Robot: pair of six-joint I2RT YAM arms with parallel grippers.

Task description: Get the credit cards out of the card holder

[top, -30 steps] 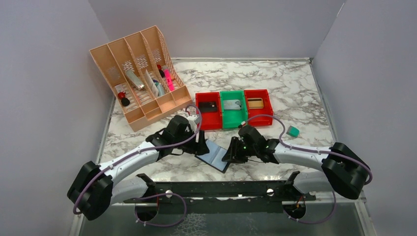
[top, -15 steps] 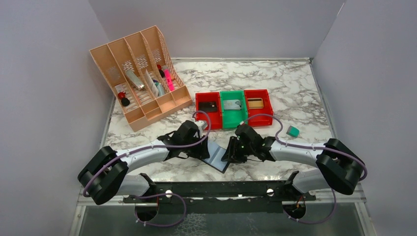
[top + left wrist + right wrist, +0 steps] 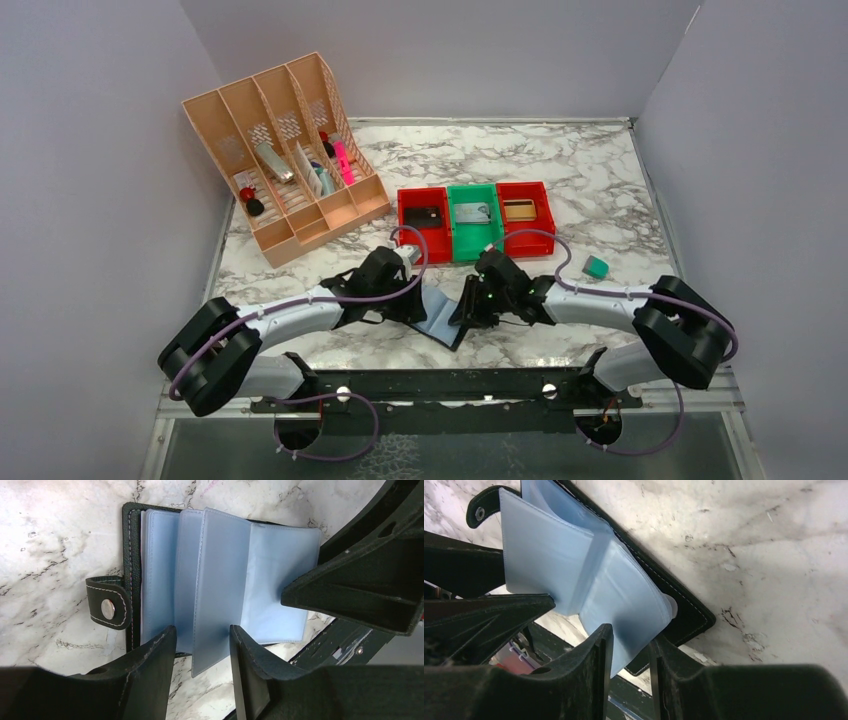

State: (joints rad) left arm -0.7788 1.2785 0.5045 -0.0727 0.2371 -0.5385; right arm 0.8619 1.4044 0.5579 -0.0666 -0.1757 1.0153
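Note:
The card holder [image 3: 441, 320] lies open on the marble between both grippers, black cover [image 3: 128, 570] down, snap tab [image 3: 107, 609] at its left, pale blue sleeves [image 3: 220, 575] fanned up. My left gripper [image 3: 414, 303] straddles one raised sleeve; its jaws [image 3: 202, 630] stand apart, with a gap beside the sleeve. My right gripper [image 3: 469, 311] is closing [image 3: 631, 632] on a bundle of sleeves [image 3: 624, 600] at the holder's other edge [image 3: 689, 615]. No credit card shows in the sleeves. Flat credit cards lie in the bins: a dark one, a grey one [image 3: 424, 215] and a tan one.
Three joined bins, red [image 3: 406, 240], green [image 3: 452, 243] and red [image 3: 546, 222], stand just behind the holder; the right one holds a tan card [image 3: 518, 210]. A small teal block [image 3: 596, 266] sits at the right. A peach desk organiser [image 3: 290, 150] fills the back left.
My left gripper has come down and right onto the holder, and its jaws have narrowed around a sleeve. The right gripper has edged slightly left, still closing.

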